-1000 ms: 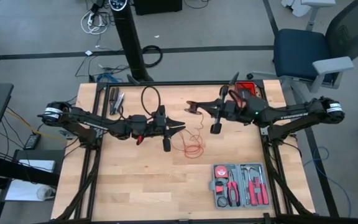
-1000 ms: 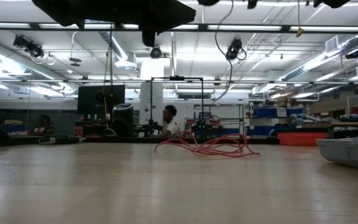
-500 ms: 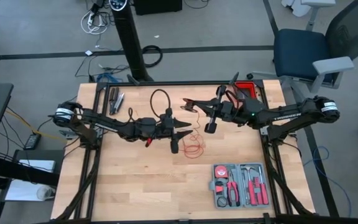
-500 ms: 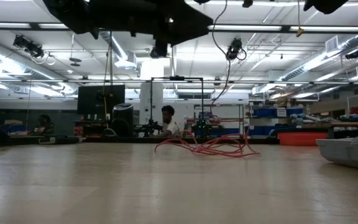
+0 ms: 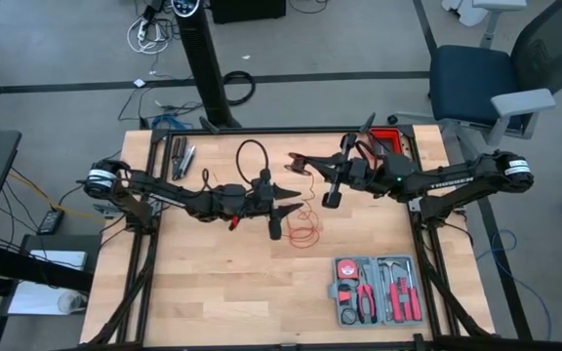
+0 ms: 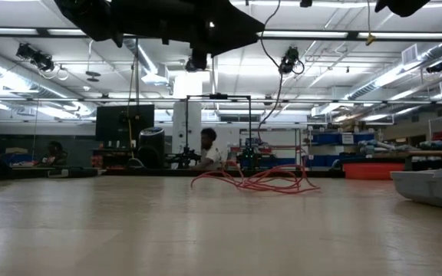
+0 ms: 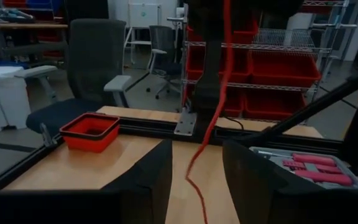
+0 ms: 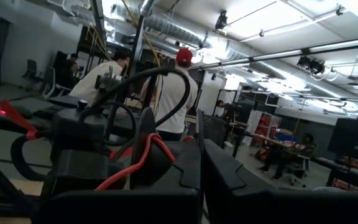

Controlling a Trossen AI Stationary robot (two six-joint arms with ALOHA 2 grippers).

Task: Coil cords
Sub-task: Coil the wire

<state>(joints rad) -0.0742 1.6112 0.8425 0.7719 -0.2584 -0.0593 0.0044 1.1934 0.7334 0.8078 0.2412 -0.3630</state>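
Observation:
A thin red cord lies in a loose pile (image 5: 303,232) on the wooden table (image 5: 213,283), a little right of centre; the low view shows the pile (image 6: 259,182) flat on the wood. One strand (image 7: 219,93) rises from it to my right gripper (image 5: 295,162), which hovers above the table and is shut on a dark spool that holds the cord. My left gripper (image 5: 294,202) is level and open, one finger on either side of that hanging strand (image 7: 199,155). I see no touch there. My right gripper pinches the thin rim of the dark spool between its two shut fingers; a short red loop (image 8: 140,157) bulges out beside them. The fingers reach level from the table's right side, tipped slightly up. The cord hangs slack below them (image 5: 305,187) down to the pile on the table.
A grey tool case (image 5: 376,291) with red-handled tools lies open at the near right and shows at the low view's right (image 6: 432,186). A red bin (image 5: 390,136) stands at the far right edge. Loose tools (image 5: 183,156) lie at the far left.
My left gripper has moved toward the table's right edge and a little down, up to the hanging strand, and its fingers have opened wider. My right gripper has tipped slightly upward, still shut on the spool. The pile has stayed where it was.

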